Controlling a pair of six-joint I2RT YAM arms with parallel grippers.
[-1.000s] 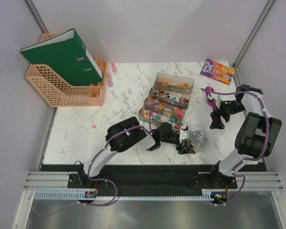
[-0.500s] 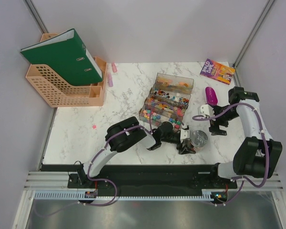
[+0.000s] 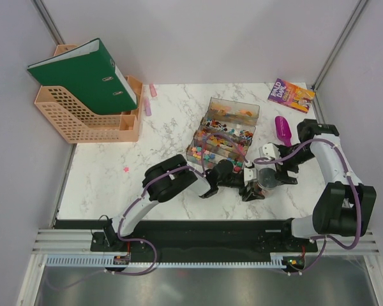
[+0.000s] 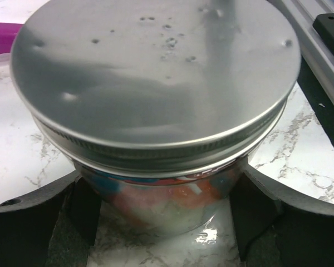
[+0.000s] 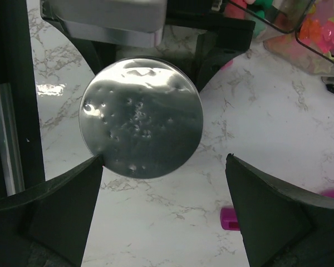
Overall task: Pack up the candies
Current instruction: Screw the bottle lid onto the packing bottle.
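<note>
The jar point(image 3: 266, 183) stands on the table point(image 3: 108, 159) at lower centre-right of the overhead view. Its metal lid point(image 4: 156, 72) is on. Candies point(image 4: 172, 192) show through the glass below the lid, and many more lie in the clear trays point(image 3: 207, 153) just above and left of the jar.

The left gripper point(image 4: 162, 214) has a finger on each side of the jar's base. They press the glass and hold the jar. The right gripper point(image 5: 162, 167) hangs over the lid with its fingers spread wide, holding nothing. The lid sits toward the left of that gap.

The filling looks done, so the step in hand is probably securing the lid. The right gripper would need to centre over the lid, come down and close on its rim. The left gripper would need to keep its hold so the jar does not turn or slide.
</note>
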